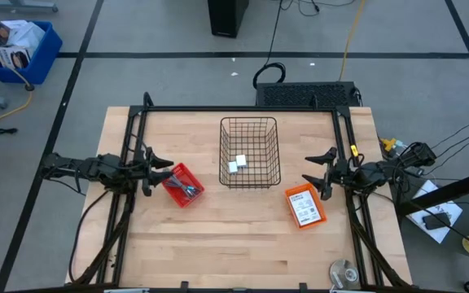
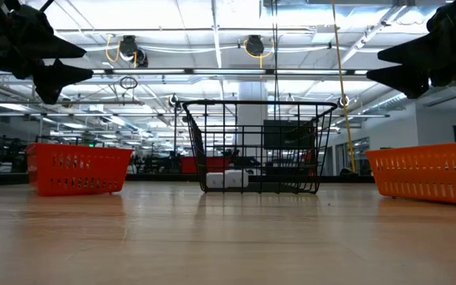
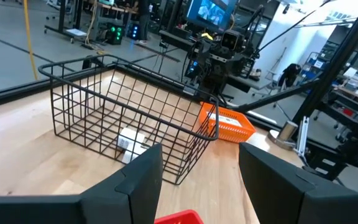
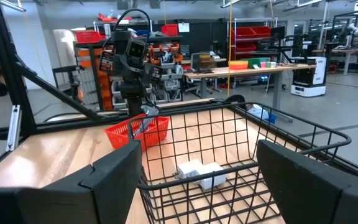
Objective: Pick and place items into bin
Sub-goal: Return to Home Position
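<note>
Homing step, apparently: left end effector [image 1: 166, 168] and right end effector [image 1: 314, 168], the left half open, the right wide, both empty, faced the wire basket [image 1: 249, 151] between them; next, likely retraction.

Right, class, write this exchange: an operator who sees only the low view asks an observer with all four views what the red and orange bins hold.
Operator: I see only the wall of the red bin. What's inside?
Observer: From above, it sits beside the half-open left gripper and holds slim tools.
Operator: And the orange one?
Observer: The orange bin, near the open right gripper, holds a white printed card.
</note>
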